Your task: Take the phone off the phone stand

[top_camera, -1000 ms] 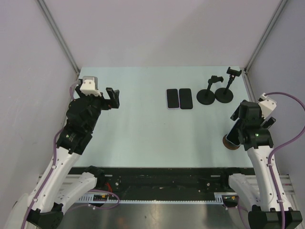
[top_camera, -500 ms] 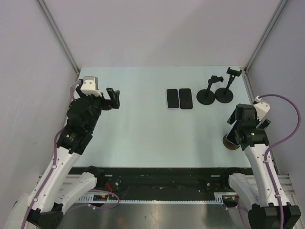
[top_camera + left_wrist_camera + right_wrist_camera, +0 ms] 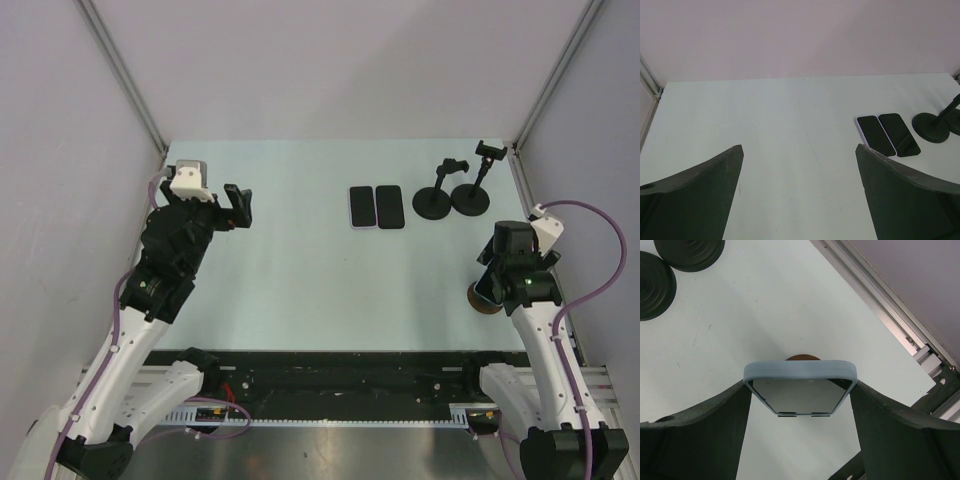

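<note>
A phone in a blue case stands upright on a brown round stand near the table's right edge; the stand's base also shows in the top view. My right gripper is above it, with its fingers pressed against both long sides of the phone. In the top view this gripper covers most of the phone. My left gripper is open and empty, held above the far left of the table.
Two dark phones lie flat side by side at the back centre. Two black empty stands stand to their right. The table's metal edge rail runs close to the brown stand.
My right wrist has turned and shifted slightly left over the phone on the brown stand. The left arm has not moved.
</note>
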`<state>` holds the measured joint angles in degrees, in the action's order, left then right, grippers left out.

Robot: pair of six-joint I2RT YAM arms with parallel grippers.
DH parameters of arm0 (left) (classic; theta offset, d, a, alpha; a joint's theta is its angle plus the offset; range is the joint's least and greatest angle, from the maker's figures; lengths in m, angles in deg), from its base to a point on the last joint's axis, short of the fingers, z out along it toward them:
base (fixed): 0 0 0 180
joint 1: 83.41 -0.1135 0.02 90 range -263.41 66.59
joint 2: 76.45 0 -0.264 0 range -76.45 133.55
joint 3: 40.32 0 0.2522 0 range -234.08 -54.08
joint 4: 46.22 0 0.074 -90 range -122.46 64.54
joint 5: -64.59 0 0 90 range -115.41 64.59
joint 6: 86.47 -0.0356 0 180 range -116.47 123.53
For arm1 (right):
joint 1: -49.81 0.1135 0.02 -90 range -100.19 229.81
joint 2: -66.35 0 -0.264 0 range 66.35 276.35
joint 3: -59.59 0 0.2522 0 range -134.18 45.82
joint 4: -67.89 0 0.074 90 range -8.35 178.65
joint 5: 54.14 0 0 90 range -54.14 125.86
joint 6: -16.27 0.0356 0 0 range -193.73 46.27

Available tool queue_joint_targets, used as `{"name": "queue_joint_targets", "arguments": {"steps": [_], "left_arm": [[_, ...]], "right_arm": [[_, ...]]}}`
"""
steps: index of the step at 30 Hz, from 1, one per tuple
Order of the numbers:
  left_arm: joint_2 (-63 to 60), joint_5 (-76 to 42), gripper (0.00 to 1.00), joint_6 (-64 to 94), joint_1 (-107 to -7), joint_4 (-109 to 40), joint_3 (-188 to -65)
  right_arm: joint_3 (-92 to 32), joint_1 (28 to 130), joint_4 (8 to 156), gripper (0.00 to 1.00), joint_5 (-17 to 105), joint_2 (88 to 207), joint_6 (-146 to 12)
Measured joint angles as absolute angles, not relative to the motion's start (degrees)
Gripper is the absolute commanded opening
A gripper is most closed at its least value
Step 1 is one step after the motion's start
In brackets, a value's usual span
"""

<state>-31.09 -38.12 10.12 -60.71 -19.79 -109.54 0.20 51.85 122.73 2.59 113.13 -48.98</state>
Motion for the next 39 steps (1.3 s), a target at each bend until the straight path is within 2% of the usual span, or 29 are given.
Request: {"name": "queue_joint_targets", "arguments": {"steps": [1, 5, 10, 11, 14, 22, 30, 39], "left_arm": [[-31.09, -38.03, 1.0, 10.12, -60.71, -19.79, -109.54], [-31.09, -37.12, 1.0, 10.1, -60.71, -19.79, -109.52], [-31.05, -34.93, 1.0, 10.05, -60.71, -19.81, -109.52], [-30.94, -34.14, 1.0, 10.05, -60.71, -19.88, -109.52], [-30.35, -31.91, 1.0, 10.05, -60.71, -19.97, -109.52], [-27.22, -24.22, 1.0, 9.99, -56.52, -20.66, -109.52], [-21.93, -19.72, 1.0, 11.54, -44.23, -22.65, -109.15], [-14.76, -20.24, 1.0, 13.62, -29.31, -38.65, -101.11]], "right_arm": [[0.29, 51.81, 122.54, 0.74, 2.57, 113.09, -49.02], [0.59, 51.66, 122.52, 0.52, 2.76, 112.3, -49.51], [1.18, 52.05, 122.54, 0.33, 3.44, 109.77, -50.69], [1.18, 52.33, 122.52, 0.25, 3.44, 109.02, -51.17], [1.16, 53.51, 122.49, 0.17, 3.53, 106.75, -52.5], [-4.87, 57.36, 123.32, 0.1, 5.76, 105.05, -56.76], [-8.28, 59.33, 122.6, 0.08, 16.75, 106.93, -57.31], [-8.26, 64.49, 120.0, 0.07, 29.78, 109.68, -53.59]]}}
